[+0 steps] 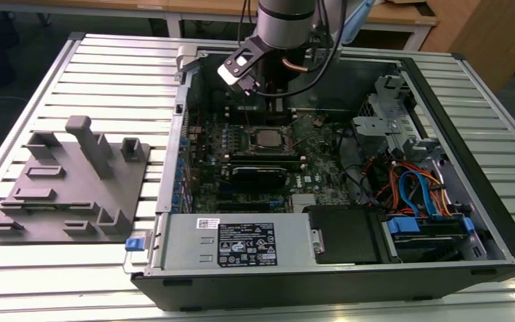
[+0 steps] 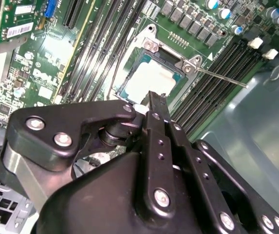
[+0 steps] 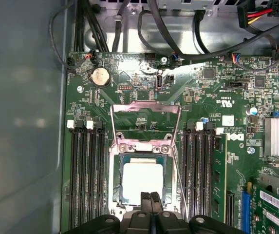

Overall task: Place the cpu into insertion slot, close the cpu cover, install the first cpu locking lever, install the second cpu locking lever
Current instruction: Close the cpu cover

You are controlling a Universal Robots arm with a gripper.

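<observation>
The cpu point(image 3: 140, 179) lies flat in the insertion slot point(image 1: 247, 138) on the green board, its pale metal top showing. The cpu cover point(image 3: 140, 146) is still open, standing up from the socket's far end. One thin wire locking lever point(image 2: 223, 78) sticks out sideways, free of the socket. My gripper point(image 3: 150, 197) hovers at the near edge of the socket, fingers pressed together with nothing between them. In the second wrist view the gripper point(image 2: 155, 100) points at the cpu point(image 2: 149, 80).
Long black memory slots point(image 3: 86, 180) flank the socket on both sides. A black expansion card point(image 1: 259, 176) lies in front of it. The case walls, drive cage with cables point(image 1: 418, 194) and power supply point(image 1: 239, 245) surround the board. A grey fixture plate point(image 1: 65, 191) sits outside the case.
</observation>
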